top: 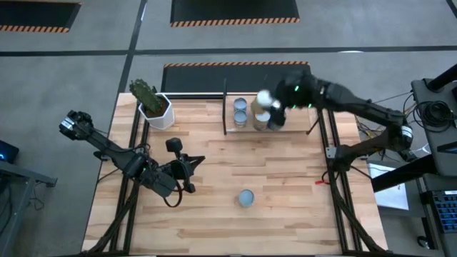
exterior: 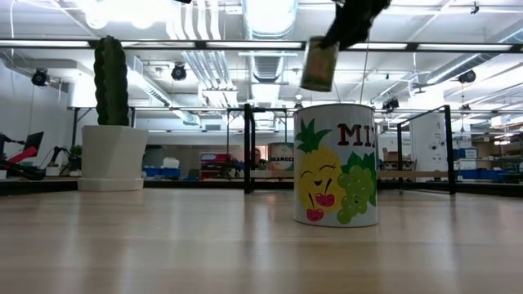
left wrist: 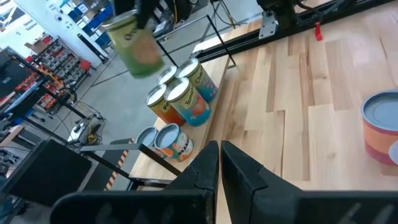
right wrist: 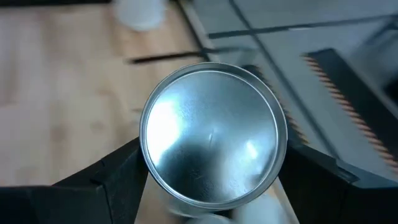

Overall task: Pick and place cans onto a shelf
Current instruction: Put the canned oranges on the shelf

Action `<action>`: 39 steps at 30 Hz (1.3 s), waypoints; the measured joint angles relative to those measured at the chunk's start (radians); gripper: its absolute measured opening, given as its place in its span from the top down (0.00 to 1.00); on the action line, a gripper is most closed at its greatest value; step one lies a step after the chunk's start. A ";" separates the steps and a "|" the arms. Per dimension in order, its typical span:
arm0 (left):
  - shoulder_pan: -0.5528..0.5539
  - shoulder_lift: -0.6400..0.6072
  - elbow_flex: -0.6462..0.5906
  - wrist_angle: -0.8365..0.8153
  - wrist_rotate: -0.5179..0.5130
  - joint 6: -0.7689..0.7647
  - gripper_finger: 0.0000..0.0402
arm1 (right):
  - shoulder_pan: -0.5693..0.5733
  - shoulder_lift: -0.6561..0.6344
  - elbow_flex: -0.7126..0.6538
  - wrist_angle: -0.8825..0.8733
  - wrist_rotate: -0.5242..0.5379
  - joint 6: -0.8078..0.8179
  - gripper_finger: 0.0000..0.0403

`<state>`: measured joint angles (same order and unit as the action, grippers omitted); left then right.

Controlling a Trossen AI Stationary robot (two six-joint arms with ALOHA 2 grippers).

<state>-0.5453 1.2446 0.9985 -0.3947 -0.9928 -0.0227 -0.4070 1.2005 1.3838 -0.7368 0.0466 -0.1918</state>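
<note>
**A:** Your right gripper (top: 271, 108) is up at about one o'clock on the table, above the shelf (top: 300, 121), with its fingers (right wrist: 115, 171) spread wide around a green-labelled can (exterior: 319, 64). In the right wrist view you see the can's bright, unmarked steel end (right wrist: 211, 134) seated between both dark fingers, so you do have it, clear of the board below.

**B:** And what can go wrong from here?

**A:** Mostly a collision, I'd judge. The grouped cans (left wrist: 181, 93) sit right beneath you, and two more silver-topped cans (top: 240, 111) lie just beside them towards nine o'clock. If you lower without shifting to bare board, you could knock the cans over. The held can also hangs tilted in the low view, so if you let go early it may land on its rim and roll.

**B:** The other arm?

**A:** Your left gripper (left wrist: 219, 163) waits between nine and ten o'clock with its fingers pressed together on nothing, well apart from the shelf.

**B:** Anything left on the table?

**A:** One fruit-printed can (exterior: 337, 165) stands upright near six o'clock, with a blue-grey top, a pineapple and grapes on white. The cactus pot (top: 154, 108) stands at eleven o'clock, clear of your path.
</note>
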 joint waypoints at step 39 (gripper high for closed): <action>0.077 -0.002 -0.142 0.243 0.241 0.172 1.00 | -0.528 0.401 0.242 0.028 -0.396 -0.372 0.25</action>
<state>-0.4682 1.2423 0.8566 -0.1515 -0.7519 0.1497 -0.9351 1.6017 1.6260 -0.7086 -0.3496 -0.5634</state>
